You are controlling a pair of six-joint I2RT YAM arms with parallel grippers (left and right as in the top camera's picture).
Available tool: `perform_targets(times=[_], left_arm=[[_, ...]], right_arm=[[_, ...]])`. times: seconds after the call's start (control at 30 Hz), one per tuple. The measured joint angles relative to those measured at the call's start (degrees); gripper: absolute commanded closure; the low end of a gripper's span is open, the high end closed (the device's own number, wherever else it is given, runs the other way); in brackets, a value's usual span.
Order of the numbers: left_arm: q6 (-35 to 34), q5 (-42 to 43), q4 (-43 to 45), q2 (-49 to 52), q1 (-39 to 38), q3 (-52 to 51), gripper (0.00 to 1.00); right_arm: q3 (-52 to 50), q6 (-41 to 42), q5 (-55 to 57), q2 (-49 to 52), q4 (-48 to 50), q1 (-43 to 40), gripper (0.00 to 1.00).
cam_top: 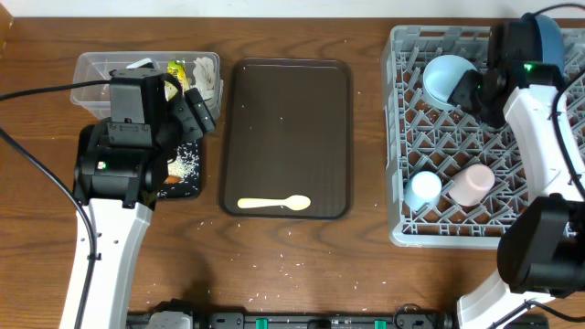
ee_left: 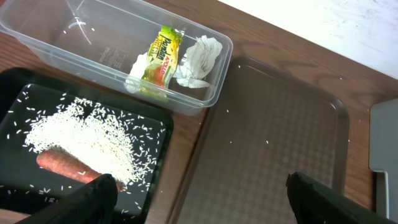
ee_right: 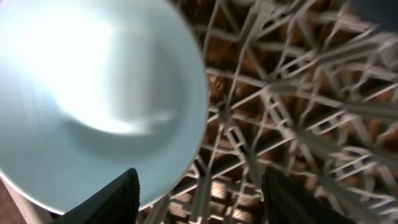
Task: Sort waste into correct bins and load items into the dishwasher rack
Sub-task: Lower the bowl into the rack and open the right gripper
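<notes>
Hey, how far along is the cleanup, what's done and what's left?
Done: napkin and packet lie in the clear tub; rice and sausage piece in the black tray; bowl, blue cup, pink cup and plate are in the rack. In hand: nothing; left claw is open, the right is closing beside the bowl. Left: the yellow spoon on the brown tray, and stray white specks on the table.
</notes>
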Motion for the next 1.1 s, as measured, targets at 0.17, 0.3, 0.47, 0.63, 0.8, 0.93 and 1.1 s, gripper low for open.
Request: perform_targets(times=[0.17,0.3,0.47,0.63,0.8,0.93,1.1], left_arm=[[0.0,0.0,0.0,0.0,0.0,0.0,0.11],[0.0,0.0,0.0,0.0,0.0,0.0,0.11],[0.0,0.0,0.0,0.0,0.0,0.0,0.11],[0.0,0.0,0.0,0.0,0.0,0.0,0.11],[0.0,0.0,0.0,0.0,0.0,0.0,0.11],[0.0,0.0,0.0,0.0,0.0,0.0,0.11],[0.0,0.0,0.0,0.0,0.0,0.0,0.11]], right_arm=[[-5.0,0.8,-2.3,0.0,6.3,0.0,0.74],[-6.9,1.2,-3.0,0.1,8.5,0.0,0.99],[-7.1,1.4,-2.6,-0.1,9.7,-0.1,0.99],[-7.1,1.4,1.6,-1.8,9.6,-0.1,0.99],[-7.1,0.9,4.5,-5.7,9.3,-0.1,0.7],[-7.1,0.5,5.1,-6.5,8.6,-0.1,0.38],[-7.1,0.0,4.2,-6.3,9.8,-0.1,0.28]])
